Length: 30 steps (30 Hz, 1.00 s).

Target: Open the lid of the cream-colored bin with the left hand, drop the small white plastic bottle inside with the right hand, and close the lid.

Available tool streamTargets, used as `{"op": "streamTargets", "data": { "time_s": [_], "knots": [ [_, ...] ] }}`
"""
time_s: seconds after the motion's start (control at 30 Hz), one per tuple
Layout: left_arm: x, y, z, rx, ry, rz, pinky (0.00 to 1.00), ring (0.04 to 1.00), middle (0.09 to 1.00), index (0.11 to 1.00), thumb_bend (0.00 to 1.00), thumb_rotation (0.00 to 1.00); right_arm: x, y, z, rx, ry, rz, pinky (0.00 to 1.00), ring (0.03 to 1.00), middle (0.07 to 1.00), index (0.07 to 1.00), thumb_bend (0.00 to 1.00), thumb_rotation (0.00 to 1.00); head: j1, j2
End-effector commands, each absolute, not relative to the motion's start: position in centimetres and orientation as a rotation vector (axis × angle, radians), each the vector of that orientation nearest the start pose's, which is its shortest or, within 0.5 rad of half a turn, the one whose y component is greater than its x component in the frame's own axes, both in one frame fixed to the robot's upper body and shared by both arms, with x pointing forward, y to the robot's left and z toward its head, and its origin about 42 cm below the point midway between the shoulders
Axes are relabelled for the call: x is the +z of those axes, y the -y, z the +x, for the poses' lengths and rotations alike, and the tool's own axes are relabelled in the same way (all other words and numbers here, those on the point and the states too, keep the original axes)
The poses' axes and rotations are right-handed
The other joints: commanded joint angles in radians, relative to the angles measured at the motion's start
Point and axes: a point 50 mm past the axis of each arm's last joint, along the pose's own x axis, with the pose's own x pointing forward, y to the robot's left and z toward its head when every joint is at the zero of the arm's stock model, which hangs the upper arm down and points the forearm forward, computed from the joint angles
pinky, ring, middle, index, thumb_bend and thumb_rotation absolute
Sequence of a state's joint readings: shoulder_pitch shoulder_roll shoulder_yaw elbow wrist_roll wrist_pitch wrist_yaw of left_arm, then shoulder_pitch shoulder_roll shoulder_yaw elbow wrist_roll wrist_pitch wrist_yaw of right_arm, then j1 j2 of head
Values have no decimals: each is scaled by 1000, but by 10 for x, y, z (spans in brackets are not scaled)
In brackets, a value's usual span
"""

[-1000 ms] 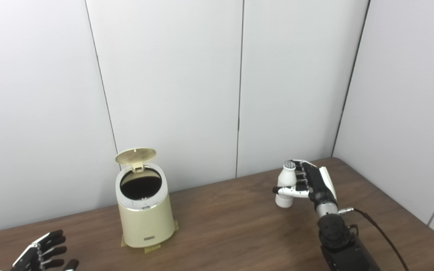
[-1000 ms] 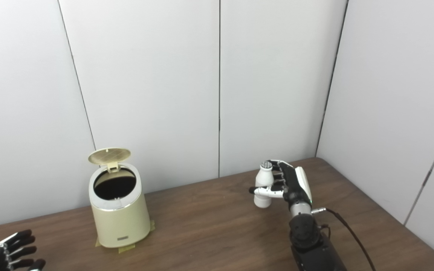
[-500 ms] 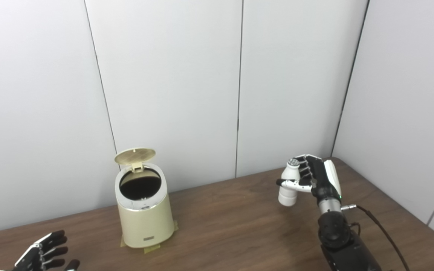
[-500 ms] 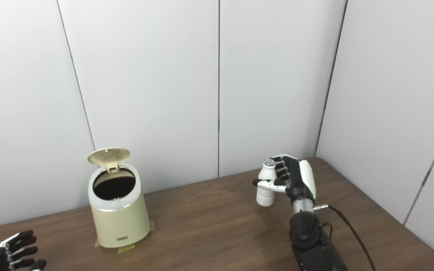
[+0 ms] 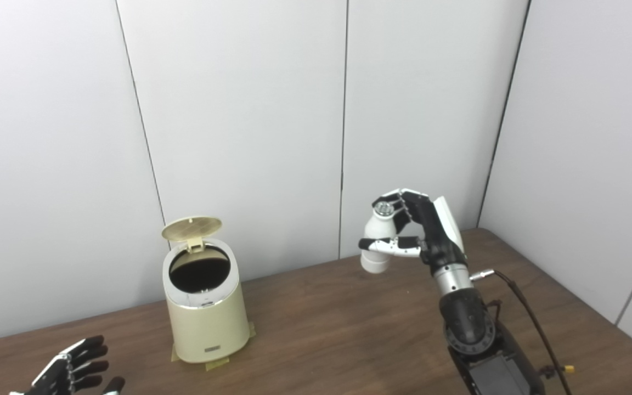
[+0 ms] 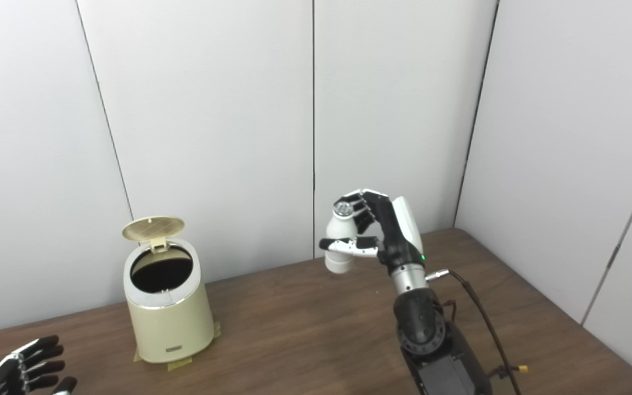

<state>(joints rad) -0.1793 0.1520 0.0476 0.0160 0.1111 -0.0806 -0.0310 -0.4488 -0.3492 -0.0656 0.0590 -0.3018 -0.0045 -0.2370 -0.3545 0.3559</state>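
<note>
At the far left, low at the picture's bottom edge, the left hand point(image 5: 72, 370) is held palm facing right, well above the table point(image 5: 321, 329), its dark fingers point(image 5: 88, 354) spread apart and stretched toward the back right, holding nothing. Only the hand itself shows; the arm behind it is cut off by the frame.

Beyond those fingertips, up and to the right and well apart from them, stands the cream-colored bin point(image 5: 204, 315) on strips of tape point(image 5: 214, 363) stuck to the wood. Its lid point(image 5: 191, 228) is hinged at the back and stands tipped up, so the dark round mouth is open to view.

Farther right, the right arm point(image 5: 467, 329) rises steeply from the bottom edge, forearm nearly upright, wrist bent so the hand leans toward the bin. The right hand point(image 5: 423, 233) is closed around the small white plastic bottle point(image 5: 375, 241): the thumb crosses the front of the bottle's body and the fingers curl round its neck and shoulder from behind. The bottle is held in the air, clear of the table, cap up and tilted a little, its base hanging below the thumb. It sits to the right of the bin's mouth and higher, well apart from it. A black cable point(image 5: 524, 307) trails from the wrist down the arm's right side.
</note>
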Motion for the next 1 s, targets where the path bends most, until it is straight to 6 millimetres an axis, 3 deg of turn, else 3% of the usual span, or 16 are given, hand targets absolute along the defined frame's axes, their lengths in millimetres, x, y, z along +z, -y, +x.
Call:
{"op": "streamTargets", "data": {
  "time_s": [0.0,0.17,0.43,0.67,0.97],
  "knots": [
    [177,-253,350,-9,336,271,686,712,757,790,520,0,307,302,412,-297,609,-575,350,394,486,536,514,0,11,-2],
    [170,-249,350,-18,323,250,694,724,761,788,558,0,325,268,418,-214,651,-589,331,389,486,547,512,0,67,-5],
    [159,-242,348,-20,304,214,679,736,768,784,629,1,336,237,432,-113,688,-597,321,390,481,539,514,0,167,-9],
    [150,-236,344,-24,290,191,660,741,775,788,681,97,347,204,435,-5,725,-557,296,371,486,552,509,0,263,-2],
    [147,-228,345,-23,299,211,677,732,773,780,717,185,350,166,443,59,752,-550,307,372,470,554,510,0,293,-3]
  ]
}}
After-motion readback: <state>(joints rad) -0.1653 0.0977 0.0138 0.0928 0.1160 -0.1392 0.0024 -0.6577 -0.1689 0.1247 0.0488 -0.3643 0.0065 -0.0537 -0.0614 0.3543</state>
